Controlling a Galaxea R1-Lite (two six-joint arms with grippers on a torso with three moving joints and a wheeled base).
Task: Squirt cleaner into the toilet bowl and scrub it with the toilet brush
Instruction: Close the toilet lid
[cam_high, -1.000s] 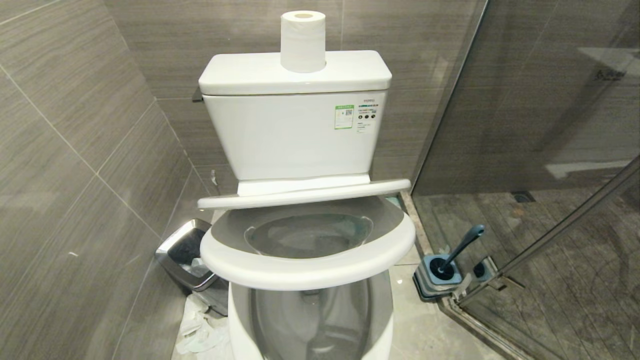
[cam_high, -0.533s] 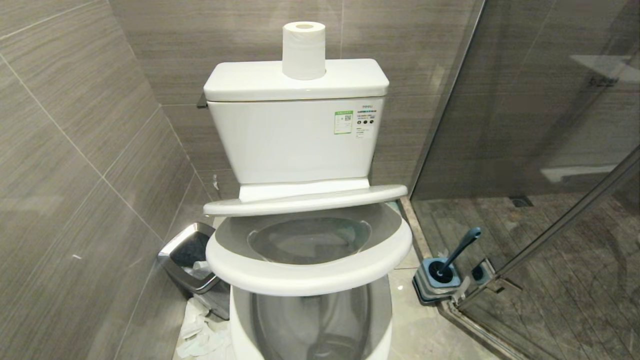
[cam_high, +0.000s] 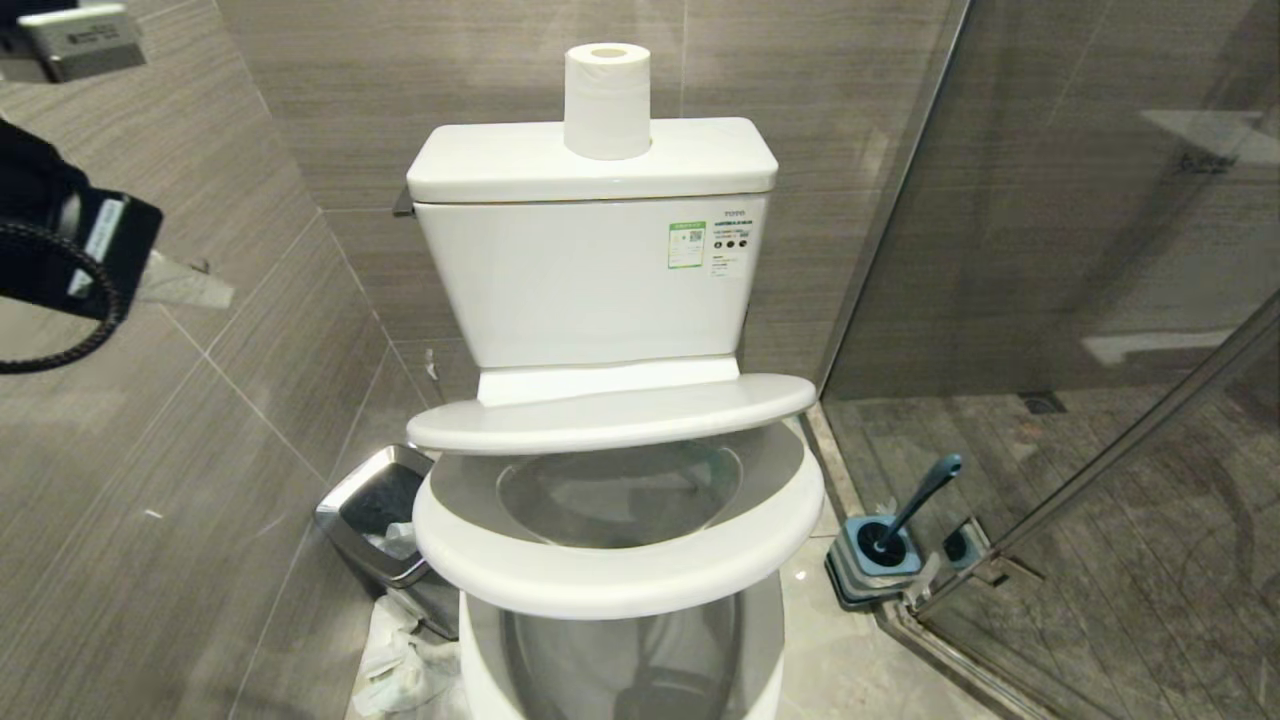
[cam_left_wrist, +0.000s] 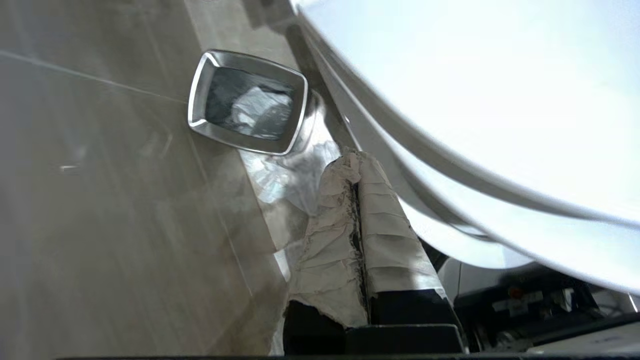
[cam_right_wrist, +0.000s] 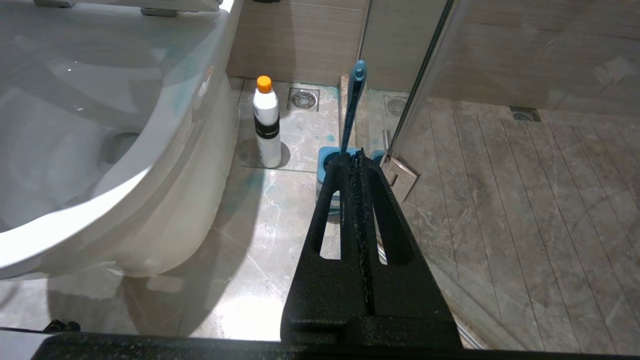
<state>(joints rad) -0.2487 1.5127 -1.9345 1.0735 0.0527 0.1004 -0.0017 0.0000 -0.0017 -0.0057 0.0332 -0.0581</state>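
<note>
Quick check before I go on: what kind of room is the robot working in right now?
A small tiled bathroom, most likely: a white toilet with a toilet paper roll on its tank, a toilet brush in a floor holder, and a glass shower partition beside it.

a white cleaner bottle with an orange cap and a dark band stands upright on the floor, just beside the toilet's base. the glossy white toilet bowl sits beneath a half-raised seat and lid. the toilet brush leans in its holder by the glass partition, blue-grey handle tilted, bristle head down inside.
</note>
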